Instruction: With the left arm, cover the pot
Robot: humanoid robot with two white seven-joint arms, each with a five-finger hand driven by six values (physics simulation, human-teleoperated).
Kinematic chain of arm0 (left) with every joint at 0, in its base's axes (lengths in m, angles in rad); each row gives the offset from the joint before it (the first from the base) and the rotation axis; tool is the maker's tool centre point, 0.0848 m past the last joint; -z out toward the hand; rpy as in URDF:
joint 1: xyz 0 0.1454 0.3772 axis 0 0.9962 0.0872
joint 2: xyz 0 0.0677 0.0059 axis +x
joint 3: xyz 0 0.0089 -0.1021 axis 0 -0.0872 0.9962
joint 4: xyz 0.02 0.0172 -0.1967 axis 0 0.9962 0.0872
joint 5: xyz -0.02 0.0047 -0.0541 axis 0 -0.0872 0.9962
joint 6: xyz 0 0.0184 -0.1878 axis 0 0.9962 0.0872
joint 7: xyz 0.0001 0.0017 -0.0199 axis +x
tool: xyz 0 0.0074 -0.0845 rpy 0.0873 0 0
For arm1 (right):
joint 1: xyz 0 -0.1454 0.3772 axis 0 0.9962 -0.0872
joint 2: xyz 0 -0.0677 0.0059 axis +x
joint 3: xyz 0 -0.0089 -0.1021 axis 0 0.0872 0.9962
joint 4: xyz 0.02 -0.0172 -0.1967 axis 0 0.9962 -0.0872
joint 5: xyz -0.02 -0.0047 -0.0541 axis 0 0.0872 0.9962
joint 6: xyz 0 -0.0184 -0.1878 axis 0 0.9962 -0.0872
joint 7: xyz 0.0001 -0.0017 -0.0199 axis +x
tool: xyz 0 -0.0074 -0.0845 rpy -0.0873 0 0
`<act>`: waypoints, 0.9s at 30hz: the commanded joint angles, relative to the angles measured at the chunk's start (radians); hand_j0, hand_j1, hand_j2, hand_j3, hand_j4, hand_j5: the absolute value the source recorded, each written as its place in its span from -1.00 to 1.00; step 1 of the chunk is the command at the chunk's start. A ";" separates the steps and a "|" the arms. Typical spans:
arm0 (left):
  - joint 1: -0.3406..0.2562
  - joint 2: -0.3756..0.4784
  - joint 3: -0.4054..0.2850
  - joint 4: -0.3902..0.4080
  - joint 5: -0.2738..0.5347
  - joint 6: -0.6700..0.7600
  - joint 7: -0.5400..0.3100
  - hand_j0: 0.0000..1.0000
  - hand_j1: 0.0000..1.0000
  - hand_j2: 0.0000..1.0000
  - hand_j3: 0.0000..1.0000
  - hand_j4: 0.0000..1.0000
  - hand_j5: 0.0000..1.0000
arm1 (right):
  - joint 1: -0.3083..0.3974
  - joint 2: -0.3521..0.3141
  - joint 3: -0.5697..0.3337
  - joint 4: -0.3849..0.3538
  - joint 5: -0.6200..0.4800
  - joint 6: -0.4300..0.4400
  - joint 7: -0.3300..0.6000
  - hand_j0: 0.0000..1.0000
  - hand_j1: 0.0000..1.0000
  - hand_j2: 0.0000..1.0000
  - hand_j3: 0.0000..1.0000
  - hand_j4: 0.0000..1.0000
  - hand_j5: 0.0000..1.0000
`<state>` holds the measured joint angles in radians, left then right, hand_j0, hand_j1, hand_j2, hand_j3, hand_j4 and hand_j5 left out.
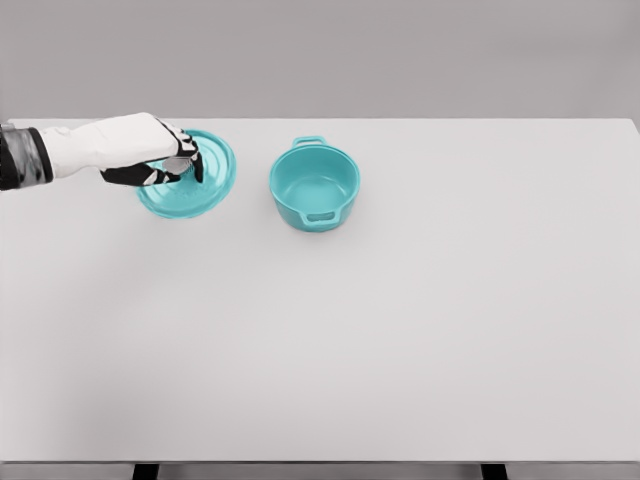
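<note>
One arm in view: I see only the left arm, coming in from the left edge at the upper left of the head view.
Left hand [165, 158]: white with dark finger joints, reached out over the lid; I read the fingers [190, 152] as curled down around the lid's centre, where a pale knob seems to sit between them. I can't make out the knob clearly, it is mostly hidden under the hand.
Grasp: looks to me like a pinch on the middle of the lid, fingers closed on it rather than spread.
Lid [205, 182]: teal, round, lying on the table at the far left of the work area. Its near rim and right side show past the hand; the left part is covered by the hand. I can't tell whether it is fully flat on the table or slightly raised.
Pot [314, 186]: teal, round, upright, mouth open and uncovered. One loop handle points away from me, the other faces me. It stands just to the right of the lid, with a narrow strip of table between them, not touching.
Table [400, 330]: white, plain, filling most of the view; dark legs show at the bottom edge.
Right arm: not visible to me.
</note>
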<state>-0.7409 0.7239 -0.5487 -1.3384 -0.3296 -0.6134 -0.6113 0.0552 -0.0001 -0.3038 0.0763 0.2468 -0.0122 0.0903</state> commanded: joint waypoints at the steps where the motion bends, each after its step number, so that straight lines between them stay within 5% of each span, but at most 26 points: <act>1: 0.000 -0.029 0.000 0.001 -0.009 0.003 0.000 -0.02 -0.02 -0.02 -0.02 -0.02 -0.02 | 0.000 0.000 0.000 0.000 0.000 0.000 0.000 1.00 1.00 1.00 1.00 1.00 1.00; 16: -0.038 -0.158 -0.005 0.036 -0.077 0.003 0.000 -0.02 -0.02 -0.02 -0.02 -0.02 -0.02 | 0.000 0.000 0.000 0.000 0.000 0.000 0.000 1.00 1.00 1.00 1.00 1.00 1.00; 27: -0.080 -0.291 -0.005 0.136 -0.146 0.003 0.000 -0.02 -0.02 -0.02 -0.02 -0.02 -0.02 | 0.000 0.000 0.000 0.000 0.000 0.000 0.000 1.00 1.00 1.00 1.00 1.00 1.00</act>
<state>-0.8237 0.4572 -0.5548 -1.2216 -0.4723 -0.6137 -0.6113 0.0552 -0.0001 -0.3038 0.0764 0.2467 -0.0122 0.0903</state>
